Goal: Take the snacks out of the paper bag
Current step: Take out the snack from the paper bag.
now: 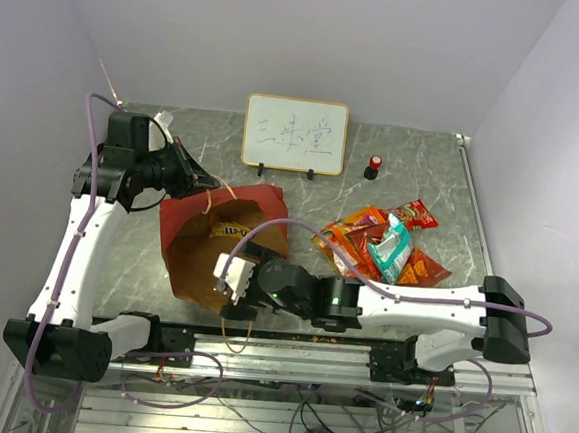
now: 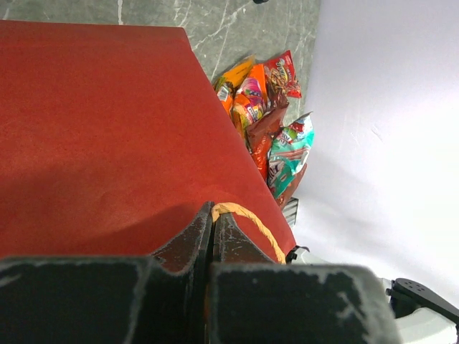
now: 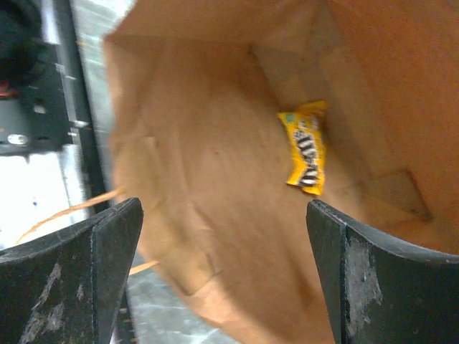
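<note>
Step in hand, as I read it: fetching the last item out. My left gripper (image 1: pixel 200 178) is at the far left, jaws pressed together on the thin orange string handle of the big red paper bag (image 1: pixel 184 213) with brown kraft lining, just off the top edge (the string loops out from the fingertips). That hold props the mouth open, facing up and toward the near side.

Right gripper (image 3: pixel 222 276) is spread wide, nothing btwn the fingers, poised at the bag's mouth looking in. The small yellow candy packet w/ dark lettering (image 3: pixel 306 147) lies flat on the brown inner wall, deep toward the bottom fold, well apart from my fingers. It's the only thing I see inside. The pile of crinkly foil snack packets (image 1: pixel 383 244), red, orange and teal-white, sits on the grey marble table (image 1: pixel 444 159) just right of the bag, already out.

Next move, my call: drive the right arm deeper, straddle the packet, close, back out. Packet looks flat and slick, so prob. I'd catch it by an edge. Risk: shoving the paper wall and tugging the bag out of the left pinch.
</note>
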